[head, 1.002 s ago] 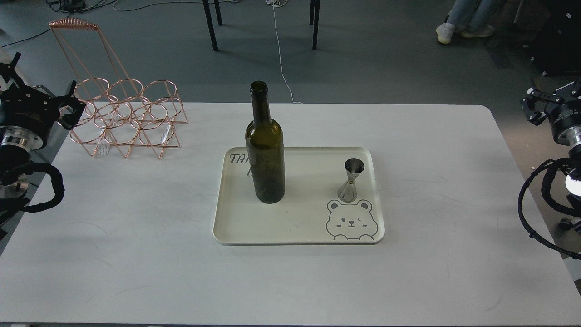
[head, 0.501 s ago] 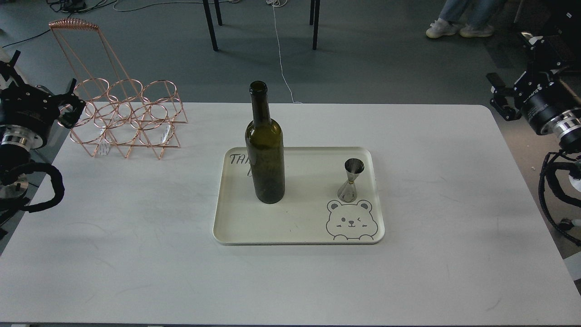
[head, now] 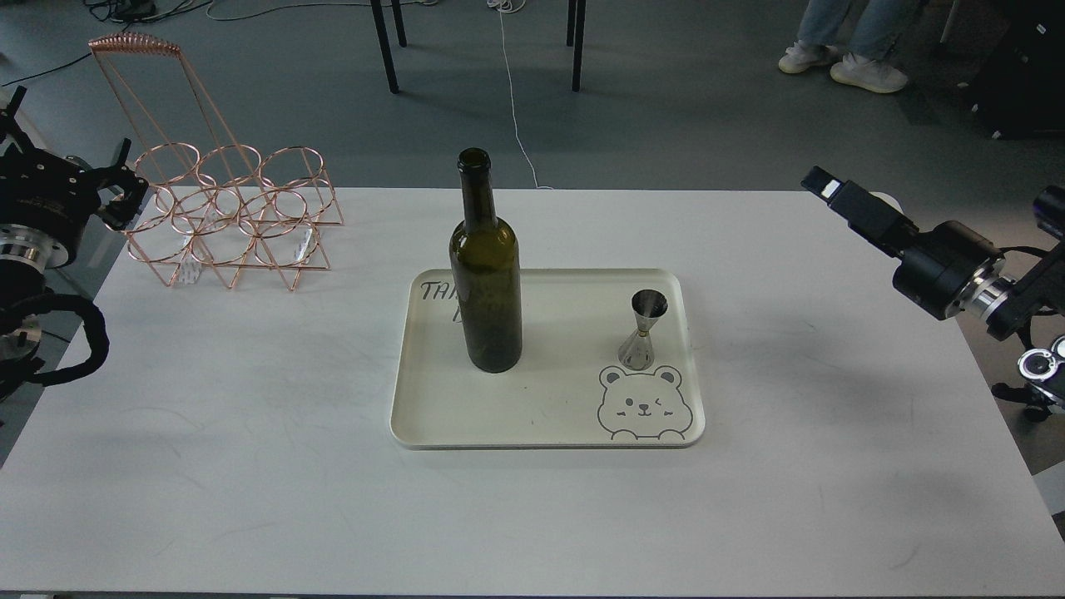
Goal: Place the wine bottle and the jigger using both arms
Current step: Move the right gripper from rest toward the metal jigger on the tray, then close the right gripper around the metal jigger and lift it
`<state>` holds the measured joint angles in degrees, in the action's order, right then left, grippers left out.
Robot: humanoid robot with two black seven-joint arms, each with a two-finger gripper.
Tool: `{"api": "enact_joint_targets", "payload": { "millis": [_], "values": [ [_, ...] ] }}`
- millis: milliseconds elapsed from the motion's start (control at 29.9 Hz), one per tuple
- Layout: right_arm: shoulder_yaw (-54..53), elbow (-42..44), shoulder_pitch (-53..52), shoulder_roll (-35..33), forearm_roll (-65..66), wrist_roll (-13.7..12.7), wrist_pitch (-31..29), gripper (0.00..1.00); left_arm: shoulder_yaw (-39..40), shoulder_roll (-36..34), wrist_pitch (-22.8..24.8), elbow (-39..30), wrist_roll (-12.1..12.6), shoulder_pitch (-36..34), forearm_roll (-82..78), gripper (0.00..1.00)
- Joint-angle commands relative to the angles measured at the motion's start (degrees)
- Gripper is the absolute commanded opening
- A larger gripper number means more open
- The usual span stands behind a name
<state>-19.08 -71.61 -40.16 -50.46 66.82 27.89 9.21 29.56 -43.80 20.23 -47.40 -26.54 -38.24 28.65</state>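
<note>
A tall dark olive-green glass wine bottle (head: 486, 274) with a long narrow neck stands upright on the left half of a cream rectangular tray (head: 433, 416) with rounded corners. A small shiny steel hourglass-shaped jigger (head: 643, 329) stands upright on the right half of the same tray, well apart from the bottle and just behind a grey bear face (head: 643, 404) printed in the tray's near right corner. Dark handwritten letters in the far left corner are partly hidden by the bottle. The tray lies near the middle of a white desk (head: 250, 466).

At the desk's far left corner sits a copper-coloured wire bottle rack (head: 233, 212) with six round rings and a tall handle.

The left pincer (head: 116, 195) hangs at the left edge, just beside the rack; it looks spread, perhaps, but it is too dark and end-on to tell, and it holds nothing visible. The right pincer (head: 828, 190) reaches in over the desk's far right corner, seen edge-on as one black block with a pale tip, so I cannot tell its state either. Both are well apart from the tray.
</note>
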Motion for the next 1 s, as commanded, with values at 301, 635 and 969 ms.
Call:
{"api": "enact_joint_targets", "payload": {
  "millis": [301, 635, 969],
  "values": [
    [11.52, 4.63, 0.09, 6.60, 25.10, 0.11, 7.92, 0.94, -0.03, -0.41, 0.08, 0.03, 0.00, -0.35, 0.00, 0.98],
    [15.99, 14.91, -4.30, 18.55, 28.80, 0.11, 8.01, 0.84, -0.03, -1.02, 0.08, 0.12, 0.00, -0.26, 0.00, 0.98],
    [20.05, 22.39, -8.18, 26.82, 28.80, 0.11, 8.54, 0.72, -0.03, -0.85, -0.01, 0.38, 0.35, -0.61, 0.00, 0.98]
  ]
}}
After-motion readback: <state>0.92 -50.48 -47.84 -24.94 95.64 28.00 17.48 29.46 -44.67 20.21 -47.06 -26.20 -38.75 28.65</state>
